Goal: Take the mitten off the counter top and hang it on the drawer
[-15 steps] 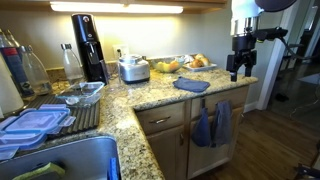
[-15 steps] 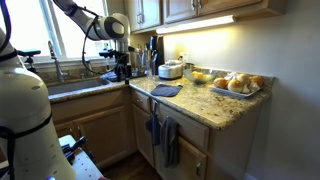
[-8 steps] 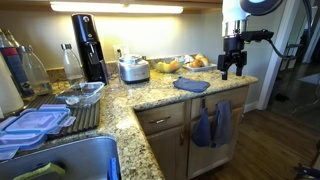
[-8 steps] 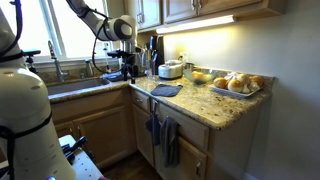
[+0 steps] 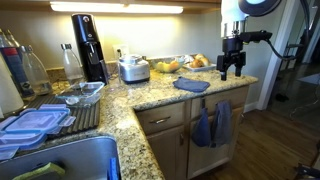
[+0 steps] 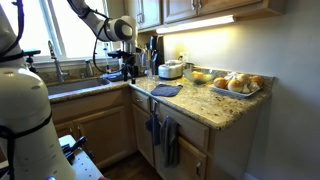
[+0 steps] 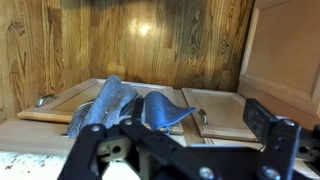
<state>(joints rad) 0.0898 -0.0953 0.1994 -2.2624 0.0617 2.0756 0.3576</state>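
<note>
1. The pincer (image 5: 230, 70) hung wide open and empty above the edge of the surface (image 5: 150, 97)
2. The mitten (image 5: 191, 85) lay flat on the surface, lower than the pincer and off to one side, not beneath it
3. The pincer probably needed to centre over the mitten, then descend straight
4. Being floppy, the mitten seemed best pinched deep at one edge
</note>
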